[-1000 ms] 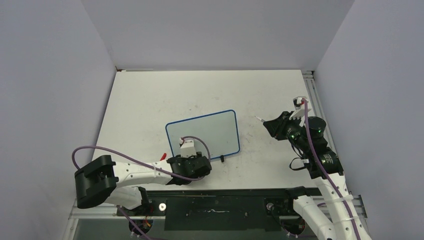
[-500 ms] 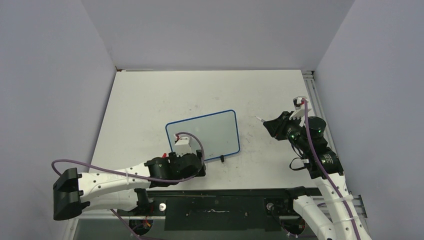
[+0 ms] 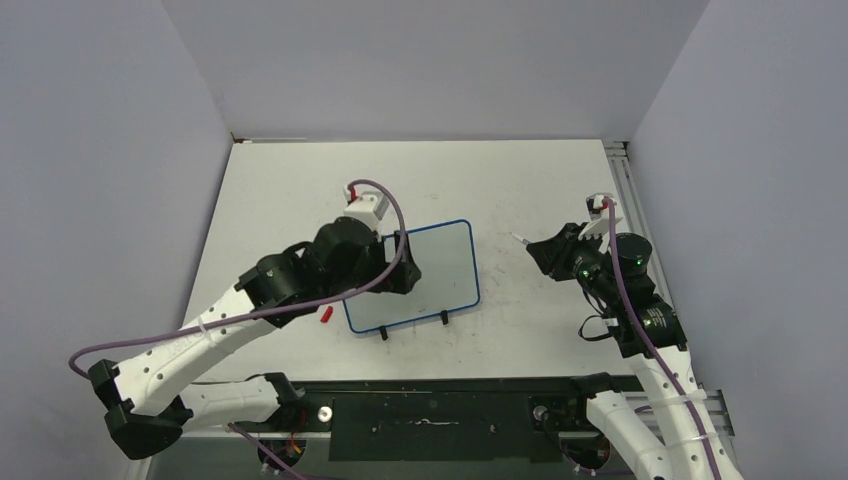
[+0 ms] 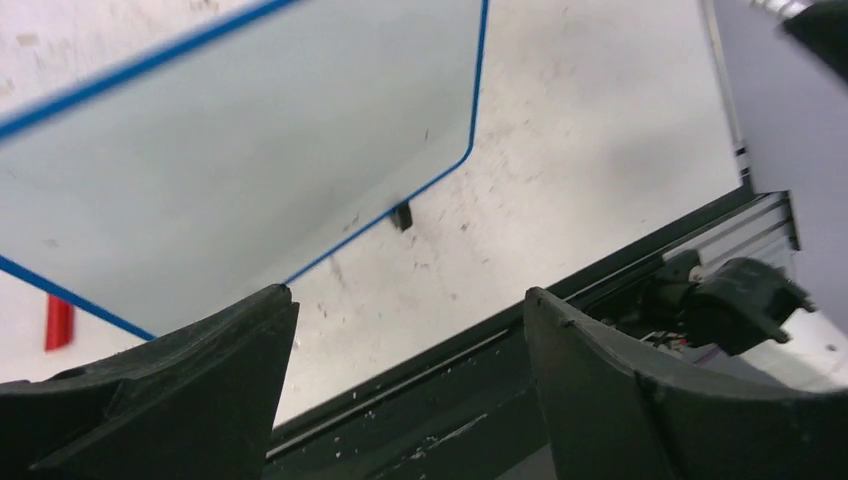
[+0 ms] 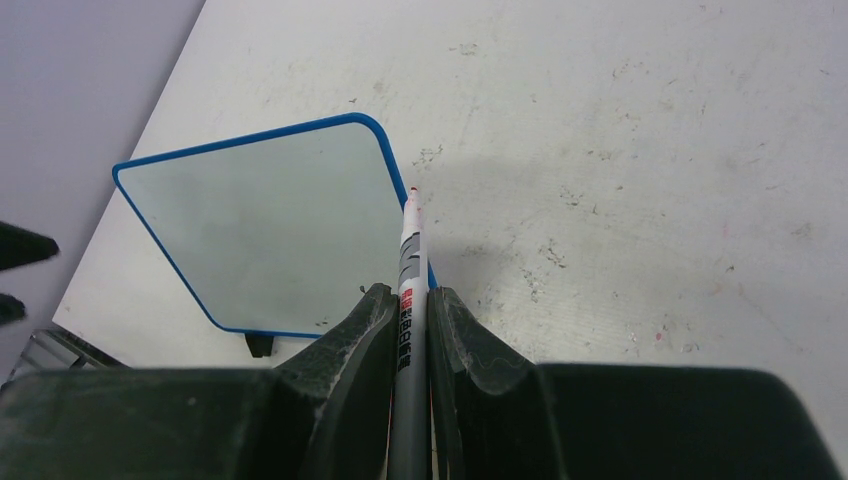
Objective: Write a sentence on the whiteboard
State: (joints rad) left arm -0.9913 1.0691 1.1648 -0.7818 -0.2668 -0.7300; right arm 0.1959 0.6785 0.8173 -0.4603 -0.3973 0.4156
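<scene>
whiteboard (image 3: 432, 268) sits mid-bench (image 3: 280, 190): blue frame, face plain + glossy, two black clip feet (image 3: 444, 318) on its near edge. l claw (image 4: 407, 293) released, fingers wide apart w/ nothing between, hanging above the board's left part. l wrist cam sees the board's near-right corner and the bench rail. small red piece (image 3: 326, 314) lies on the bench just off the board's near-left corner. r claw (image 5: 408, 296) clenched on marker (image 5: 411, 245), barrel pinched between both fingers, red tip pointing toward the board. r claw is off to the board's right, apart from it.
</scene>
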